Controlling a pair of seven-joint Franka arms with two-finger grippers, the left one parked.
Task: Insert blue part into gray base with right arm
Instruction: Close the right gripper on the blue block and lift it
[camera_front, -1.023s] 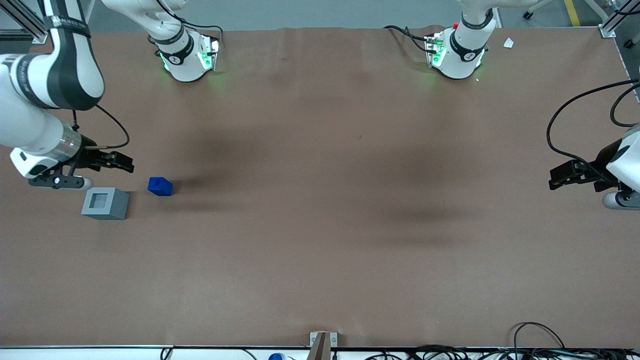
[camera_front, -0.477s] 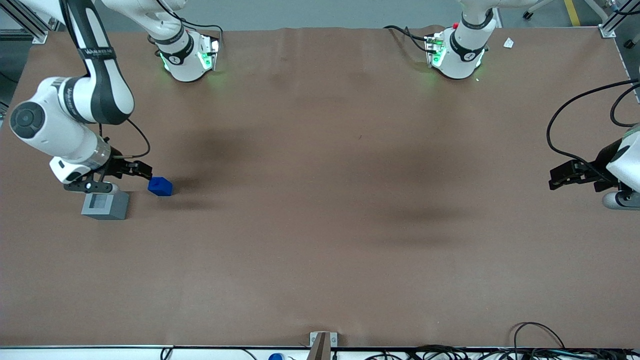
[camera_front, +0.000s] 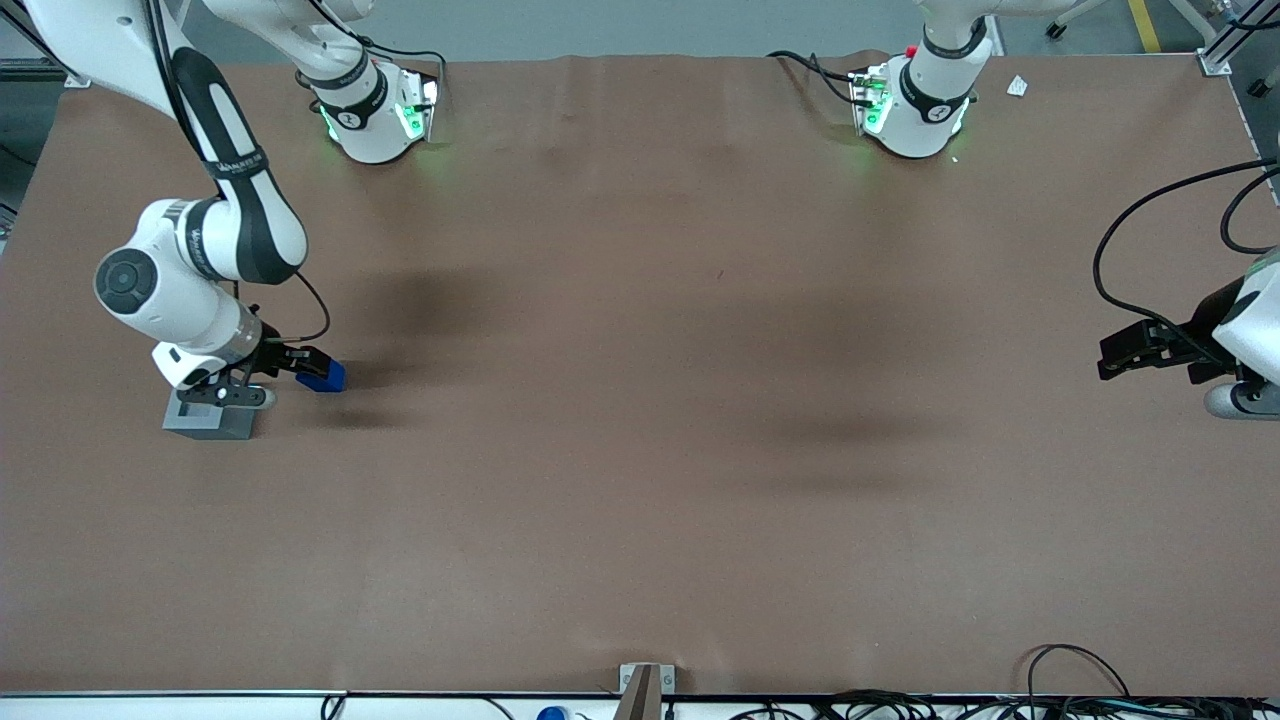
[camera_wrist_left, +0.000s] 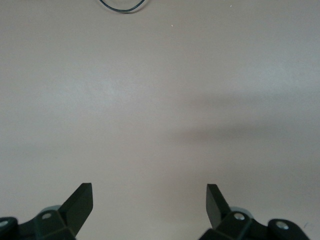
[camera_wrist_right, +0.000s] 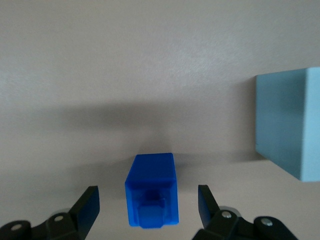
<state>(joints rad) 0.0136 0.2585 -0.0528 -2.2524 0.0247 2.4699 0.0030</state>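
Two spread fingers of the black end effector (camera_wrist_right: 148, 207) flank the small bright blue plastic block (camera_wrist_right: 152, 190), untouched | block on brown worktop (camera_front: 640, 400) beside light gray cube base (camera_front: 212, 423)

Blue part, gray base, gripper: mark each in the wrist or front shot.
blue part (camera_wrist_right: 152, 187): right wrist view, top face.
gray base (camera_wrist_right: 290, 122): right wrist view, side face.
gripper (camera_wrist_right: 148, 200): right wrist view, open, midway between fingertips, straddling the blue part.

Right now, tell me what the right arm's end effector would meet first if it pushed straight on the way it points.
The blue part. The end effector is open, a finger on either side of it without touching. The gray base sits off to the side, apart from that line, as far as depth can be judged.
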